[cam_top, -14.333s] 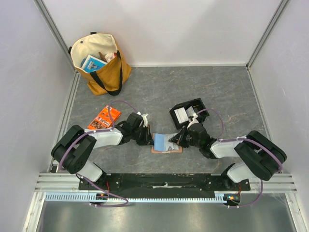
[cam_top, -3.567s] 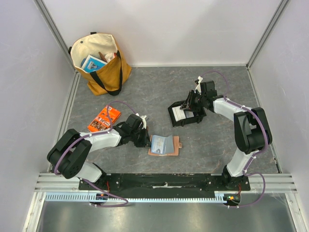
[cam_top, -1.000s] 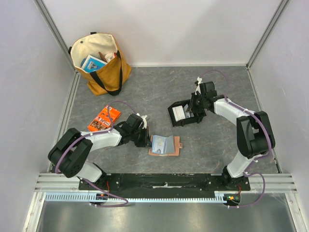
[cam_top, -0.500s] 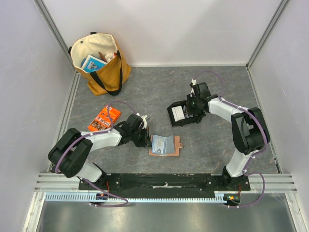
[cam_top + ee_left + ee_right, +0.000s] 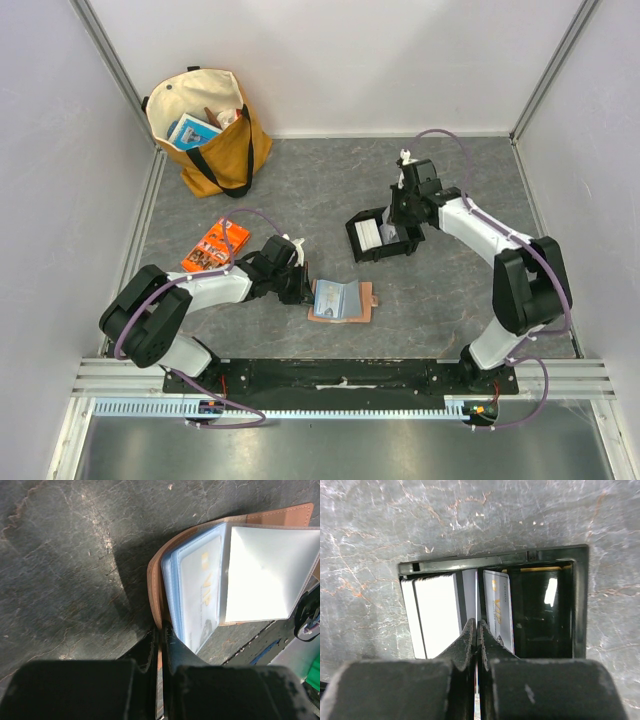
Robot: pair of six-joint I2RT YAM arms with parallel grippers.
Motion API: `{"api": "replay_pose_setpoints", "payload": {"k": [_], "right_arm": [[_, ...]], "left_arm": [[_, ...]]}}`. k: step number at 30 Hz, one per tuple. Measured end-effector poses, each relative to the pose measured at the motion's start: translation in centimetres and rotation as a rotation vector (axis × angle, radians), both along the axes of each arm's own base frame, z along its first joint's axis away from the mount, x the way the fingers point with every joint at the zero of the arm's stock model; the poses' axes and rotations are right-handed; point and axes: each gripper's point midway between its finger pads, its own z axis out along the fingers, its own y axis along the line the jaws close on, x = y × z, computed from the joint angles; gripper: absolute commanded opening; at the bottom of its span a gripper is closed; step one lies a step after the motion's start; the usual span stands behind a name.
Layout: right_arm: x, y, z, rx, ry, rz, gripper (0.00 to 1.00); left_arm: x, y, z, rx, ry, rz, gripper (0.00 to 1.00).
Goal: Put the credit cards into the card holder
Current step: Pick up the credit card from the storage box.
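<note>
**Both Grippers Shut: One on the Card Holder, One Over the Tray**

The left gripper (image 5: 305, 288) was clamped tight on the brown cover edge of the card holder (image 5: 341, 300). The holder lay open on the desk (image 5: 300, 190) near the arm bases, its light-blue sleeves facing up and a sleeved card (image 5: 200, 592) visible inside.

The right gripper (image 5: 476, 626) stood with its jaws pressed together above the divider of the black tray (image 5: 578, 605). Whether a card edge was pinched between them could not be told.

The credit cards (image 5: 436, 614) sat as a white stack in the tray's left compartment. A leaning card (image 5: 498, 611) rested in the right compartment. An orange packet (image 5: 215, 243) lay beside the left arm.
</note>
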Motion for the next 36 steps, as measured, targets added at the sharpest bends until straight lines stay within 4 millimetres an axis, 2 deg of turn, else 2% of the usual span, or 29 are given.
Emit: {"api": "replay_pose_setpoints", "payload": {"k": [5, 12, 18, 23, 27, 31, 36], "right_arm": [[-0.1, 0.3, 2.9, -0.06, -0.074, -0.018, 0.0], [-2.5, 2.2, 4.0, -0.227, -0.136, -0.055, 0.0], [-3.9, 2.0, 5.9, -0.345, -0.215, -0.166, 0.0], [-6.3, 5.3, 7.7, -0.303, -0.282, -0.168, 0.0], [-9.2, 8.4, 9.2, -0.148, -0.319, -0.142, 0.0], [-12.1, 10.2, 8.6, -0.015, -0.321, -0.128, 0.0], [-15.2, 13.0, 4.5, 0.066, -0.277, -0.097, 0.0]], "left_arm": [[0.0, 0.0, 0.0, 0.0, 0.0, 0.0, 0.02], [0.0, 0.0, 0.0, 0.0, 0.0, 0.0, 0.02], [0.0, 0.0, 0.0, 0.0, 0.0, 0.0, 0.02], [0.0, 0.0, 0.0, 0.0, 0.0, 0.001, 0.02], [0.0, 0.0, 0.1, -0.001, -0.001, 0.001, 0.02], [-0.1, 0.2, 0.3, -0.002, -0.004, 0.005, 0.02], [-0.5, 0.5, 1.0, -0.015, -0.015, 0.019, 0.02]]}}
